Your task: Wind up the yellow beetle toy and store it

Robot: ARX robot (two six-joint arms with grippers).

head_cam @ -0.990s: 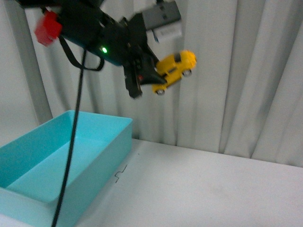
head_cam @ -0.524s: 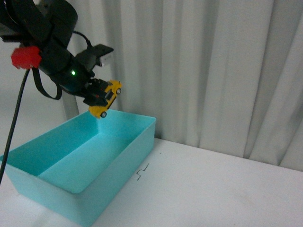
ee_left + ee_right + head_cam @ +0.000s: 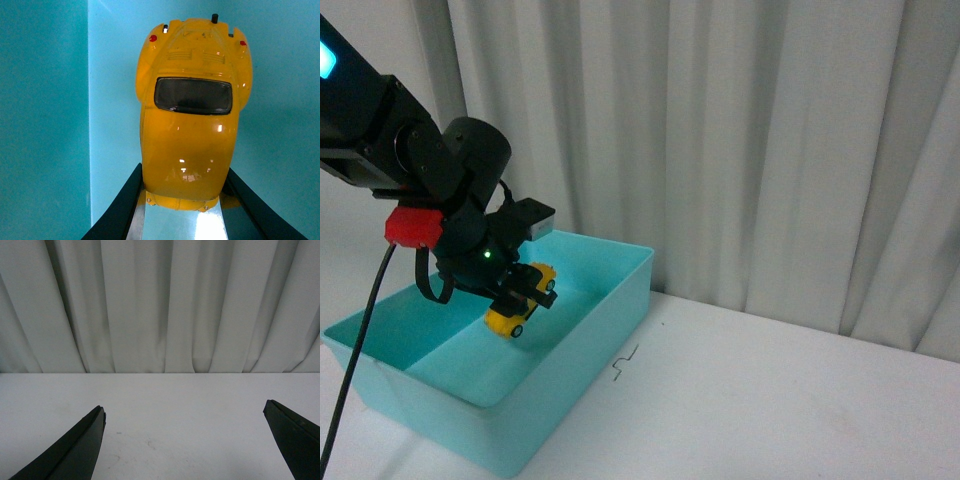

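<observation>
Left gripper clamped on yellow beetle toy, inside teal bin; right gripper spread wide, curtain beyond

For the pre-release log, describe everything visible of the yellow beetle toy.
The yellow beetle toy is a glossy, plastic-looking rounded car with a dark window, two small red lights, vent slats and black wheels. It hangs tilted within the walls of the teal bin, clamped at one end by the left end effector, whose dark fingers flank its sides. Whether it touches the bin floor cannot be told.
</observation>
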